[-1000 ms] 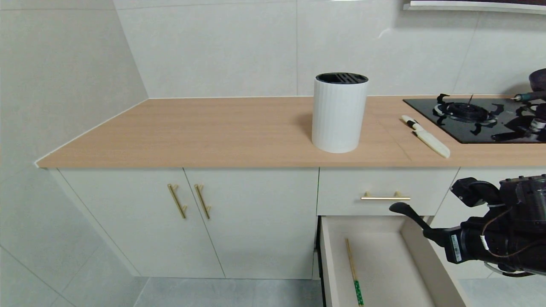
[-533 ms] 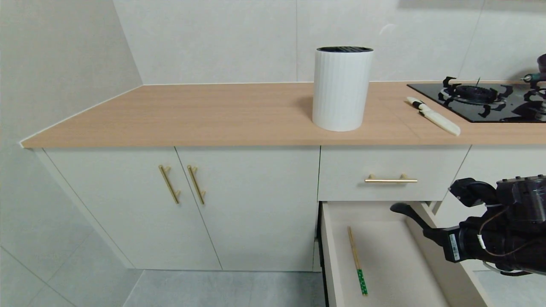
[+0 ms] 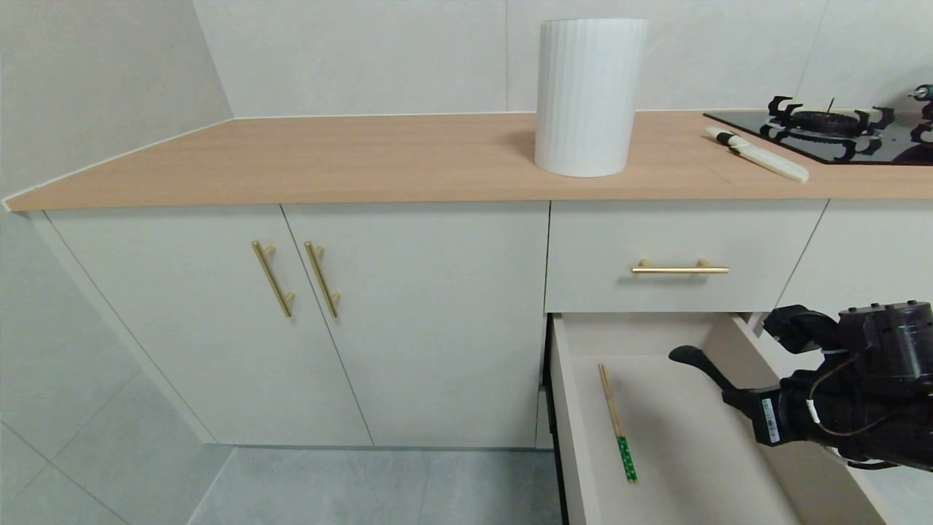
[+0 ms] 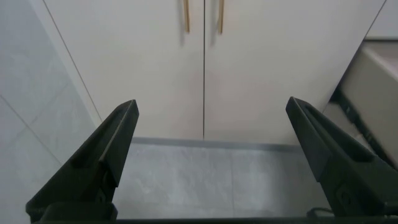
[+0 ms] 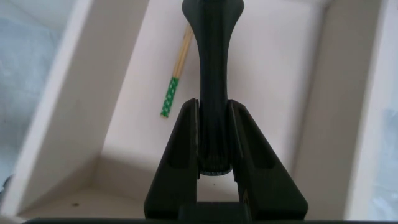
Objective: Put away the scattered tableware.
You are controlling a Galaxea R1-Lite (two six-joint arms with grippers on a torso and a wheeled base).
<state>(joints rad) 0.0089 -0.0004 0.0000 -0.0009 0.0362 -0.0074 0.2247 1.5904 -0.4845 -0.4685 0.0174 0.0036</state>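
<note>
Two fingers of the right gripper (image 5: 213, 107) clamp a black utensil (image 3: 698, 364), its long axis running straight out from them above the right side of the open drawer (image 3: 565, 426); chopsticks (image 3: 617, 423) lie along its left edge. Left gripper (image 4: 211, 109) hangs spread open, well apart.

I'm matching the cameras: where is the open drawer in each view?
Head view: open drawer low, below the closed drawer, under the right gripper.
Left wrist view: its corner beside the cabinet doors.
Right wrist view: its floor beneath the held black utensil.
Shared landmark (head, right wrist): chopsticks inside.
</note>
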